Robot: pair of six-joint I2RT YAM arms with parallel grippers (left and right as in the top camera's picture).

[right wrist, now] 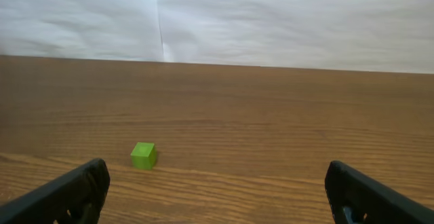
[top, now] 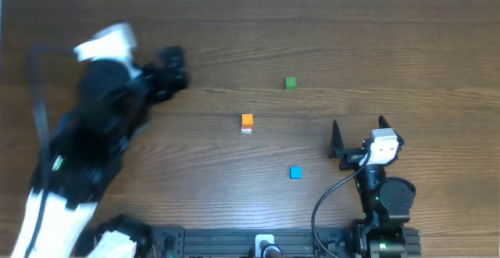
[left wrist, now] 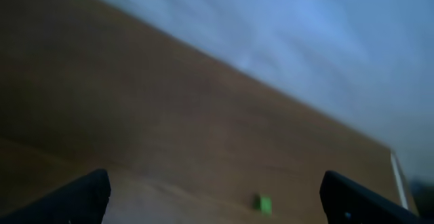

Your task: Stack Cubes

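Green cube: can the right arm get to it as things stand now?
Probably yes. The green cube lies on bare table ahead of the open right gripper, with nothing between them.

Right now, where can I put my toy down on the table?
Lots of bare table lies beyond the green cube, and more out past the right gripper. There's a gap between the left gripper and the orange cube. The middle is busiest, with those cubes and the blue cube.
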